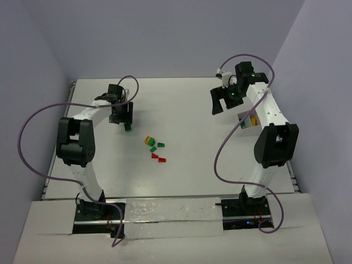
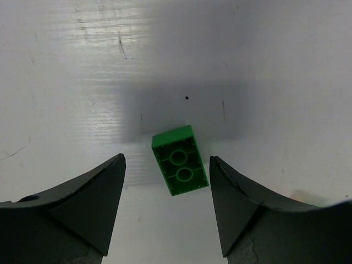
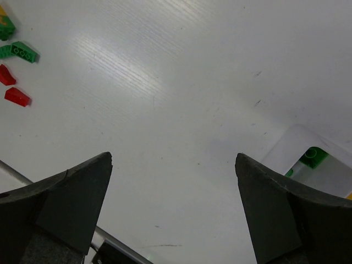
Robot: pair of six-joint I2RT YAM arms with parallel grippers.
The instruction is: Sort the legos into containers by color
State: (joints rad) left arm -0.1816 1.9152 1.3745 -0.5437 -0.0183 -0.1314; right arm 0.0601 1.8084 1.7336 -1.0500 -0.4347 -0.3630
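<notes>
Peeking past the right arm, the tray lies half-hidden.

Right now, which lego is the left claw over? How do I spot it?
Find the left arm on the white table. The left gripper straddles one green brick, lying alone. The other loose legos cluster nearer the table's middle.
</notes>
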